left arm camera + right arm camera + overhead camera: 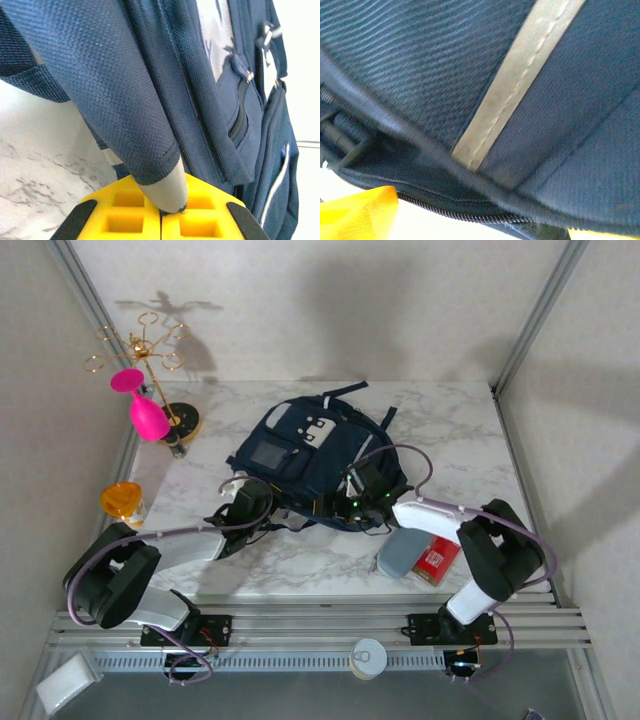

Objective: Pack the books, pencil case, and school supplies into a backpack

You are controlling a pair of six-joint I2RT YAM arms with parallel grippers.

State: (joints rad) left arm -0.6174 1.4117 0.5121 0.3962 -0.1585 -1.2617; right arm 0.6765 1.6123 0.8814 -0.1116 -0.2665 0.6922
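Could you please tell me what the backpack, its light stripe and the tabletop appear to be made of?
The backpack looks like woven synthetic fabric, matte navy, with a visibly coarse weave. Its light stripe seems to be a smoother stitched tape, possibly reflective. The tabletop looks like polished white marble or a marble-print laminate, judging by its grey veins.

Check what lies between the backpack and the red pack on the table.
The grey-blue pencil case, close beside the red pack and near the backpack; the top view shows it.
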